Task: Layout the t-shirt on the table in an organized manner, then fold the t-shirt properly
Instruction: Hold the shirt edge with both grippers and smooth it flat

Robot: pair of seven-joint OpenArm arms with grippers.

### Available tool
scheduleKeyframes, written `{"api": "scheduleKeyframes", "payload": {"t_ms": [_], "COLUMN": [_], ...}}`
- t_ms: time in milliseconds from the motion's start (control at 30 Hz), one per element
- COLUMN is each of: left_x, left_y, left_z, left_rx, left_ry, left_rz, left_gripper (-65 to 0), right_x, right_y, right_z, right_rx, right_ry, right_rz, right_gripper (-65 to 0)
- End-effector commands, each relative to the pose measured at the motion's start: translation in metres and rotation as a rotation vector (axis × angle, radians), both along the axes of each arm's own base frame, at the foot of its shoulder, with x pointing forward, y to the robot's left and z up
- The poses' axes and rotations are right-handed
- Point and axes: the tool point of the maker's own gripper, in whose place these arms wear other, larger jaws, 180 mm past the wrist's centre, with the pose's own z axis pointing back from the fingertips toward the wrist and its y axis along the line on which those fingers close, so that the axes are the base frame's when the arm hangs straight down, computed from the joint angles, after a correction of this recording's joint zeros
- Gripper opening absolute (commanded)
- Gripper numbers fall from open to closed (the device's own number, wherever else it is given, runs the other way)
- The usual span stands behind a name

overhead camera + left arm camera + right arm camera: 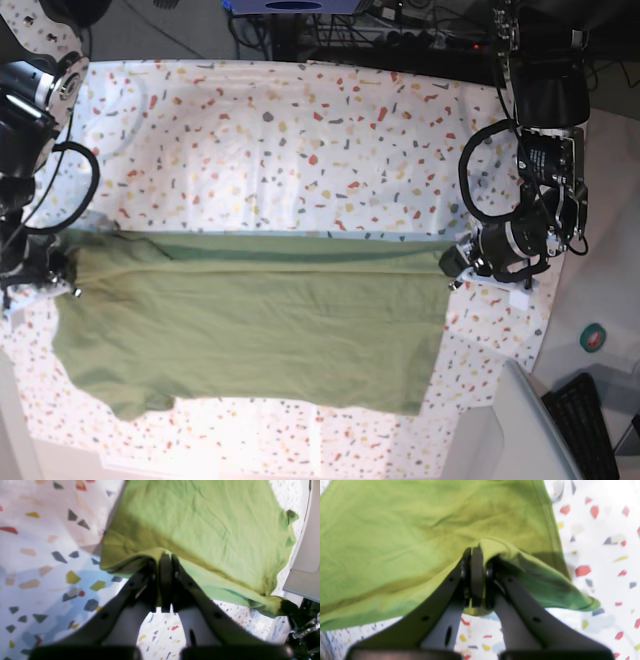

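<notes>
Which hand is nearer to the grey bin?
Left. The left hand grips the t-shirt edge beside the bin; the right hand grips the far edge.

Base cam: overhead, looks straight down on the whole table (300, 130), both arms at the side edges, far enough to take in the full t-shirt (250, 325).

Left wrist cam: sits behind the left gripper (165, 557), v. close, looks along the fingers onto cloth; speckled tabletop to its left and below.

Right wrist cam: same setup behind the right gripper (476, 551), close-up, shirt fills most of the frame, tabletop at right.

Shared: all 3 see the shirt and speckled cloth; each wrist cam covers one end of the shirt seen in base.
</notes>
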Motion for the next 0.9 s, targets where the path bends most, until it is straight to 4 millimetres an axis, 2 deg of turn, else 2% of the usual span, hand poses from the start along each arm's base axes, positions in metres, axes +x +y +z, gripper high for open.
{"api": "scheduleKeyframes", "payload": {"t_ms": [0,133,300,500,867], "left_x": [0.013,0.018,0.023,0.027,0.038], "left_y": [0.006,0.007,0.008,0.012,0.011], "left_z": [0.015,0.019,0.01,0.008,0.017], "left_rx": [0.007,0.006,-0.006,-0.001,-0.005], "left_ry": [-0.05,-0.059,-0.031,-0.04,-0.066], "left_rz": [0.004,0.008,0.024,0.047,0.047], "left_gripper": [-65.0,-65.0,-65.0,-65.0,-65.0], "right_x": [0.02,0.027,0.036,0.037,0.036], "right_y": [-0.01,-0.009,-0.009,-0.006,-0.006], "right_z": [0.023,0.026,0.023,0.019,0.019], "right_rx": [-0.019,-0.01,0.002,0.018,0.02], "right_ry": [-0.072,-0.085,-0.113,-0.101,-0.1], "right_rz": [-0.014,-0.019,-0.039,-0.041,-0.045], "right_gripper": [-65.0,-65.0,-65.0,-65.0,-65.0]}}
